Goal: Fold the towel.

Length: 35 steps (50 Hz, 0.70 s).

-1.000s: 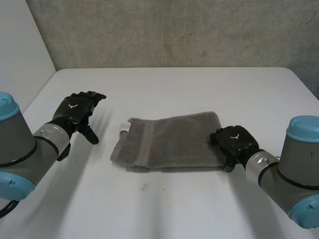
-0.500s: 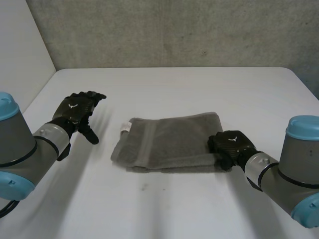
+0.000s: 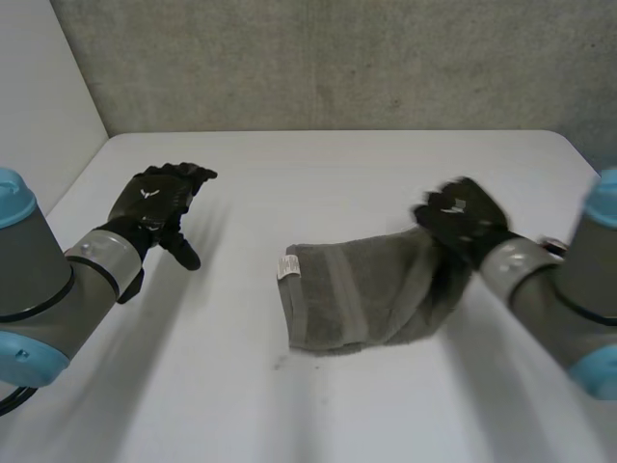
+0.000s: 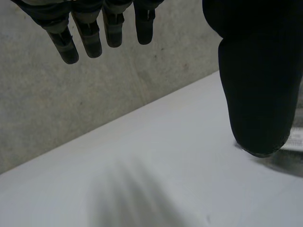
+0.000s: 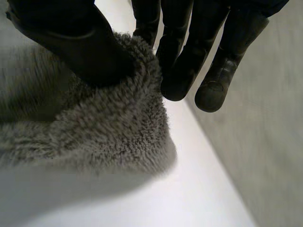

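Fingers (image 5: 182, 56) of your right hand (image 3: 461, 214) pinch towel (image 3: 362, 294) at right end, now raised off surface (image 3: 318, 174); towel dragged rightward since before. Left hand (image 3: 154, 203) hovers spread, well apart.

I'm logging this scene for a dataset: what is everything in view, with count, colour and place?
grey terry towel: one, grey, folded mid-table, right end held up
small white label: one, white, towel's left end
white table: one, white, under everything
rough concrete wall: one, grey, behind the table
left robot hand: one, black, open, above the table left of the towel
right robot hand: one, black, pinching the towel's right end
left arm and right arm: two, grey with light-blue caps, near sides
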Motion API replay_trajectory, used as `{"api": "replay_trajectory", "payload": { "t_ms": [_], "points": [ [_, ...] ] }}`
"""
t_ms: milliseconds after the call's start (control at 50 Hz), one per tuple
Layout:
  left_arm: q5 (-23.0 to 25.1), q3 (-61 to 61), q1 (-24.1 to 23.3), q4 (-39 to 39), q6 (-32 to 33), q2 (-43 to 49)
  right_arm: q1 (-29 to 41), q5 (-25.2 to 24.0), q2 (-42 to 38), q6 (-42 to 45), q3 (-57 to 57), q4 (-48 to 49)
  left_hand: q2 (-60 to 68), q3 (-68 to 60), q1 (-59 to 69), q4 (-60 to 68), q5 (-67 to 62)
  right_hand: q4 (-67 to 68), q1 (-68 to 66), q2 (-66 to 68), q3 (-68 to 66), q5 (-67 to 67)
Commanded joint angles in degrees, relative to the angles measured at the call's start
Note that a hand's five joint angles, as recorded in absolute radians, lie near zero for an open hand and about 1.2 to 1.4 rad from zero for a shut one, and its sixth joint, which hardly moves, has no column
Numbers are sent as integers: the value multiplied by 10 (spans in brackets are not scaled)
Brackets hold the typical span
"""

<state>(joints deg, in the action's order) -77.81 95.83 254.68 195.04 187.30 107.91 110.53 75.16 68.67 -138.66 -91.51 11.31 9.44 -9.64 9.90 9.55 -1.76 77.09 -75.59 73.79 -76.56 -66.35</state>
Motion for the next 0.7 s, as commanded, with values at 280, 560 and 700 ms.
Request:
{"api": "replay_trajectory", "payload": {
  "t_ms": [280, 560, 700],
  "points": [
    [-6, -9, -24, -31, -35, -60, 282, 39, -138, 56, 141, -103, 6, -4, 1, 5, 17, -518, 504, -486, 513, 511],
    [-64, -71, -84, -73, -90, -6, 164, 48, 1, -246, 78, -98, 18, -16, 13, 17, 5, -671, 656, -638, 666, 663],
    [-93, -81, -132, -92, -92, 43, 125, 46, -5, -282, 78, -118, 21, -19, 17, 20, 2, -671, 656, -638, 666, 663]
  ]
}}
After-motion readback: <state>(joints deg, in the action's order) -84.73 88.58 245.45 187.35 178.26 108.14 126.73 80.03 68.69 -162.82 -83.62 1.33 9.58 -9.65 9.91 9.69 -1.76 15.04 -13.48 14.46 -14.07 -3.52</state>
